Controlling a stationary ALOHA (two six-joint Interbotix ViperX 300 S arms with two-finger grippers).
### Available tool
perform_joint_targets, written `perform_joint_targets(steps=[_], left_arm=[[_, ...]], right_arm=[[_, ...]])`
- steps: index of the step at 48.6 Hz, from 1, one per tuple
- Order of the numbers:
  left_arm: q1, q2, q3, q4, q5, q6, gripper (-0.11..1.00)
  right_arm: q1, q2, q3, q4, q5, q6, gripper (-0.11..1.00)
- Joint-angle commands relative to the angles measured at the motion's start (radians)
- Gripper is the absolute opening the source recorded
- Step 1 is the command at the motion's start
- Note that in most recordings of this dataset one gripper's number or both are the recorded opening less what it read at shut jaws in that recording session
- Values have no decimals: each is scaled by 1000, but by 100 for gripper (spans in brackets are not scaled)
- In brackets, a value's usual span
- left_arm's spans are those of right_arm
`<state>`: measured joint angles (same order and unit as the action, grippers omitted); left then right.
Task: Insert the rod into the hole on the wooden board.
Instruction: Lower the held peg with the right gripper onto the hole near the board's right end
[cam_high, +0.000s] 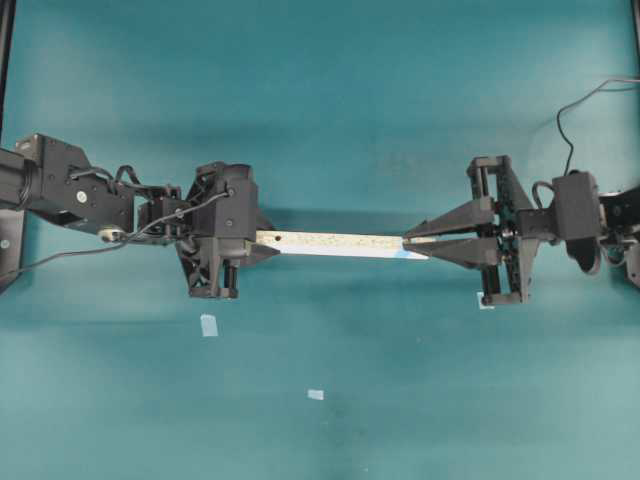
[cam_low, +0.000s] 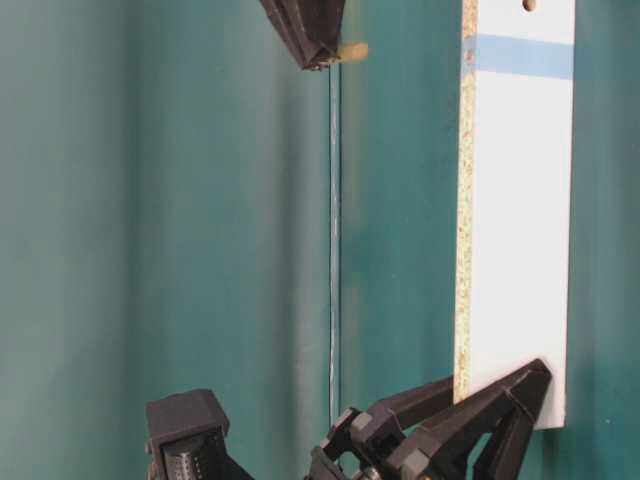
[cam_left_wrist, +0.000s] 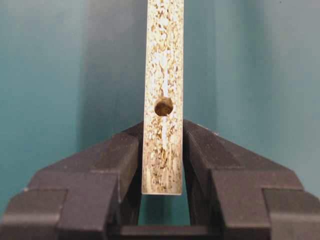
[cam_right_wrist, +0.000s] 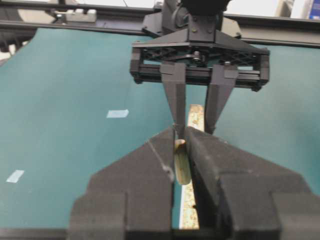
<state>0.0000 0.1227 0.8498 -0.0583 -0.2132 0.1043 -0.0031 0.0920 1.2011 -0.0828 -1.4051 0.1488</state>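
Overhead view: the long narrow strip of speckled beige particleboard with white edges, the wooden board (cam_high: 335, 243), spans the middle of the frame, lying level between the two arms above the teal table surface (cam_high: 320, 100). The left gripper (cam_high: 262, 243), at centre left, is clamped on the board's left end. In the left wrist view its black fingers (cam_left_wrist: 120, 160) press either side of the speckled edge, with a dark round hole (cam_left_wrist: 163, 106) in that edge just above them at frame centre. The right gripper (cam_high: 408, 241), at centre right, has its fingertips drawn nearly together over the board's right end, where a light-blue mark (cam_high: 410, 255) shows at the lower edge. In the right wrist view the short cream-white cylindrical dowel, the rod (cam_right_wrist: 181, 165), sits pinched between the right fingers at frame centre, with the board running away beneath it toward the left gripper at upper centre. In the table-level view the rod's tip (cam_low: 352, 49) pokes out of the right fingertips at top centre, well apart from the board's white face at right. That face carries a light-blue band with the small round target hole (cam_low: 529, 5) just above it, at the top edge. Two small pale-blue tape squares (cam_high: 209, 325) lie on the table at lower left and lower centre of the overhead view.
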Motion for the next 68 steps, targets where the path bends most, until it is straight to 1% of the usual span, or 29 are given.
perform_joint_targets(steps=[1,7,25,68], left_arm=[[-3,-9,-8,-3,0,-6,32],[-5,-9,-8,-3,0,-6,32],[-3,-9,-9,-3,0,-6,32],[-3,-8,-12,-3,0,-6,32]], right_arm=[[12,-18,-2,18,-6,3,12],[14,-6,-2,34,-5,-6,12],[14,57,-6,60,-5,-8,12],[14,130,-32,61,26,-8,12]])
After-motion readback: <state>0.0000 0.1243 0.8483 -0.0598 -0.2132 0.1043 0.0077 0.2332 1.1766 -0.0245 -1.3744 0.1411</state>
